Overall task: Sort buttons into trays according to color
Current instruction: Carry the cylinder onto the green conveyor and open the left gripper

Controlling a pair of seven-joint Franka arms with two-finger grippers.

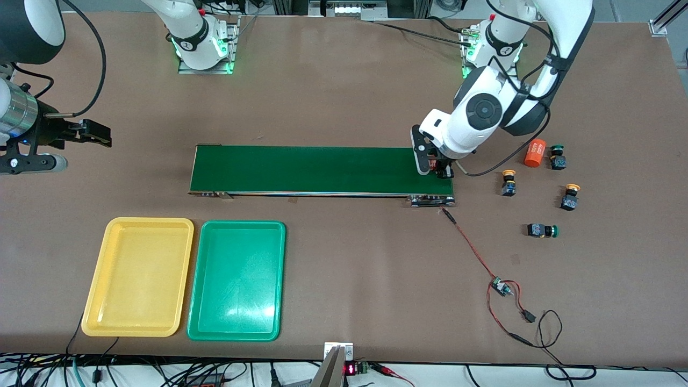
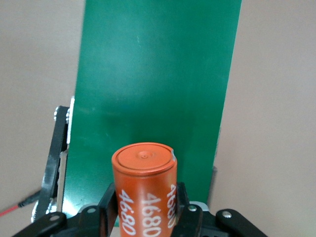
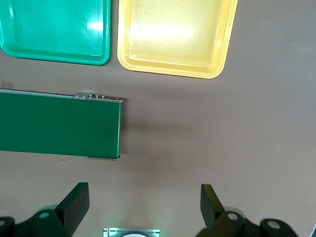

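2 empty trays, yellow tray (image 1: 138, 277) and green tray (image 1: 236, 280), lie nearest the camera. 4 buttons (image 1: 543, 230) sit untouched toward the left arm's end. Over the conveyor belt (image 1: 317, 169), the left gripper (image 1: 434, 167) clamps an orange cylinder (image 2: 144, 190); it should probably set it down upright, gently. The right gripper (image 1: 91, 133) waits, fingers spread.

Brown matte surface (image 1: 344, 258). Long dark-green conveyor belt (image 1: 306, 169), frame centre. Shallow yellow plastic tray (image 1: 107, 317) and shallow green plastic tray (image 1: 196, 322), lower left. Orange cylinder w/ white digits (image 2: 145, 192) in black left end effector (image 2: 145, 210). 2 yellow-capped (image 1: 508, 183) (image 1: 571, 196), 2 green-capped (image 1: 557, 156) (image 1: 542, 230) black-blue buttons, frame right, by 2nd orange cylinder (image 1: 535, 153).
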